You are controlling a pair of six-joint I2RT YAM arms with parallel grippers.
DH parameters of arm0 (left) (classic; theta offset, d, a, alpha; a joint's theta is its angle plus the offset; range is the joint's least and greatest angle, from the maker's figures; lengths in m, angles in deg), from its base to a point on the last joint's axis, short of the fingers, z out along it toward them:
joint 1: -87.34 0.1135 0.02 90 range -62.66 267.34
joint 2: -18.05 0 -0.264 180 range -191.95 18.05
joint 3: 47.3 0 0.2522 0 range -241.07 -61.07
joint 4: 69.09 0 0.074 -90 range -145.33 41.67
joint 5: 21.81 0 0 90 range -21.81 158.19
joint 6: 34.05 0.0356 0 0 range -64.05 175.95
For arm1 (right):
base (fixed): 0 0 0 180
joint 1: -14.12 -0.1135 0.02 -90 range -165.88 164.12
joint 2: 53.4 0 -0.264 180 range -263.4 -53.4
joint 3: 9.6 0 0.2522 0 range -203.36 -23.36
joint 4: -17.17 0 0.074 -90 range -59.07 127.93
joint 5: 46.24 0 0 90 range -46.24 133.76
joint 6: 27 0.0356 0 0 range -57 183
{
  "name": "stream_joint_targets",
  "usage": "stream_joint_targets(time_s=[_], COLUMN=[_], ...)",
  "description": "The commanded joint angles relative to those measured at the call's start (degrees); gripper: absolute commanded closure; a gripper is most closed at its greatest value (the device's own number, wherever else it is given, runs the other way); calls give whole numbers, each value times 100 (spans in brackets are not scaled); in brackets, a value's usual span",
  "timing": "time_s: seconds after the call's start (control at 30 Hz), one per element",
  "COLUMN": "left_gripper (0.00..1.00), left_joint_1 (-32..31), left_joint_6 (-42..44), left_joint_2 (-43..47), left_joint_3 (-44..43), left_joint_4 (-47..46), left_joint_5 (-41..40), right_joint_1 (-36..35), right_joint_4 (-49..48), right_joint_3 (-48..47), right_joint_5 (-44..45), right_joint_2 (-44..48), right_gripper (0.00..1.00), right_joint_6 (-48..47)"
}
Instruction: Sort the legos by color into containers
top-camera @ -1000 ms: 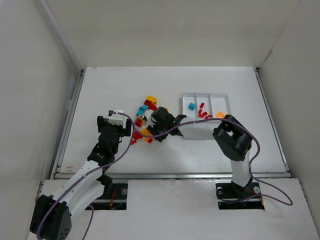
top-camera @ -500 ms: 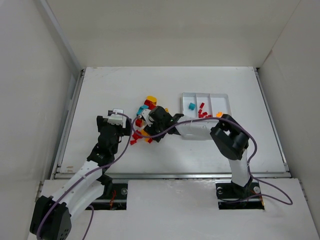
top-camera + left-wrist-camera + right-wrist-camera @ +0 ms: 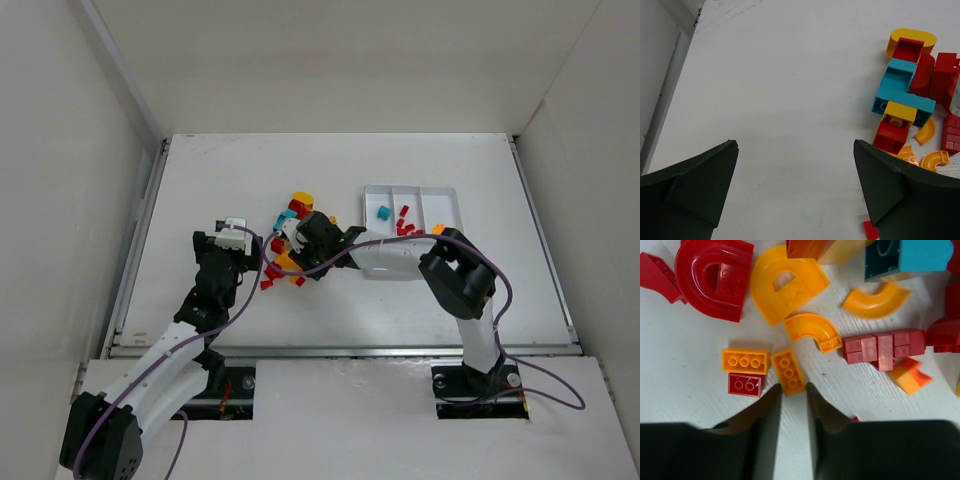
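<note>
Straddling an orange brick [image 3: 788, 371], right gripper [image 3: 792, 388] fingertips.

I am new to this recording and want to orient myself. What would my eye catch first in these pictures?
First, the bright pile of legos, red, orange-yellow and teal, at the table's middle, with the right gripper low over it. In the right wrist view its fingers nearly close around the end of a small orange-yellow brick. Right of the pile, the white tray holds a few sorted pieces, while the left gripper waits open beside the pile.

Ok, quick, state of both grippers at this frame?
Left gripper: open, empty, beside the pile.
Right gripper: fingers narrowly apart at the end of a small orange-yellow three-stud plastic brick; grip cannot be told.
</note>
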Motion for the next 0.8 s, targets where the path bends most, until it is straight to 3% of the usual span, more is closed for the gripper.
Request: stream_joint_targets(time_s=[0.0,0.17,0.47,0.77], left_gripper=[0,0,0,0], left_joint_1=[-22,-22,-22,-22], left_joint_6=[94,94,94,94], left_joint_2=[112,112,112,112], left_joint_3=[24,24,24,24], left_joint_4=[-246,-246,-246,-246], left_joint_5=[104,157,157,332], right_joint_1=[-86,-86,-86,115], right_joint_4=[78,26,-28,-133], right_joint_3=[-219,-25,370,853], right_joint_5=[-223,-224,-136,646], right_joint_2=[-172,-50,486,1953], right_gripper=[71,83,90,91], right_joint_6=[-35,-88,-141,332])
